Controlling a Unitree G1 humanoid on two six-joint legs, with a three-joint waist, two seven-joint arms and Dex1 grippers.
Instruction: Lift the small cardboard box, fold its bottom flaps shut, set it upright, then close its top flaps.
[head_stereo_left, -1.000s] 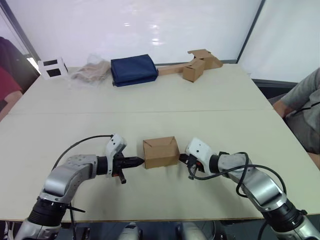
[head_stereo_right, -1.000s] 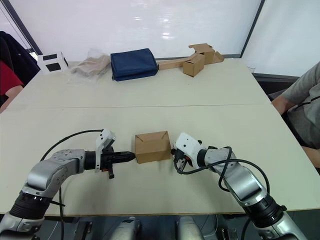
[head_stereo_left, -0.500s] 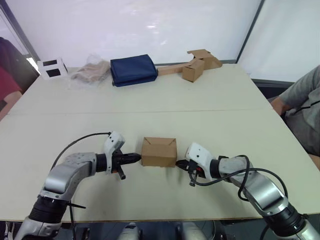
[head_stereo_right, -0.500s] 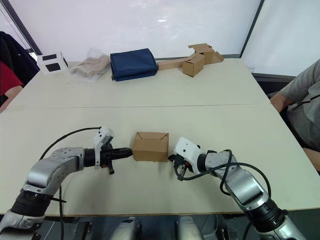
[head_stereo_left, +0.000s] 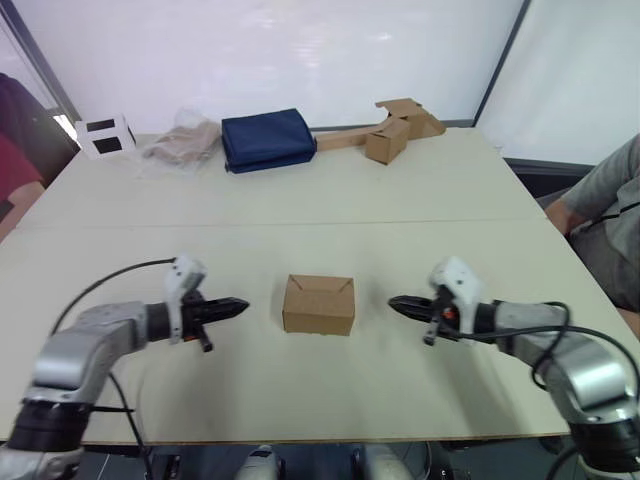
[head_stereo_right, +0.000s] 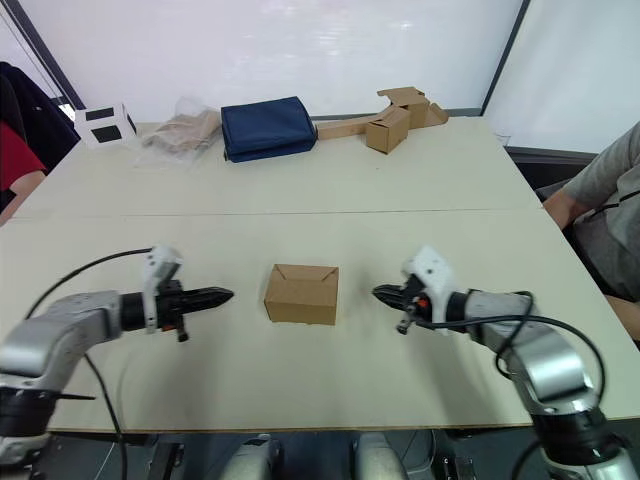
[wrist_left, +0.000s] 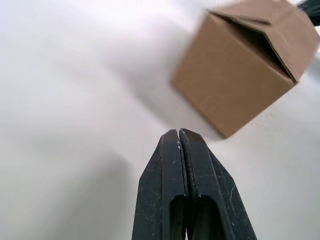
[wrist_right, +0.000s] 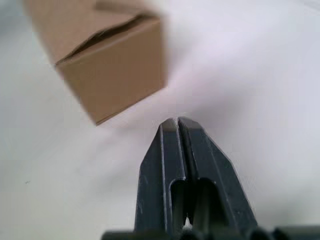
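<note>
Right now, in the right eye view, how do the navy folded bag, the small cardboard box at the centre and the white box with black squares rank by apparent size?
Largest to smallest as they appear:
1. navy folded bag
2. small cardboard box
3. white box with black squares
The small cardboard box sits much nearer the camera, so its true size against the bag is unsure.

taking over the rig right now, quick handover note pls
Left pincer: shut, empty, hovering off the box's left side, not touching it.
Right pincer: shut, empty, off the box's right side, also apart from it.
Small cardboard box: standing on the table between the two pincers, held by nothing. Its top flaps are folded down with the tuck tab in; a slight gap shows along the seam in the wrist views. The bottom flaps are hidden under the box.
Done: box looks upright and closed on top.
Left: probably nothing but a check that the top seam is fully seated.
</note>
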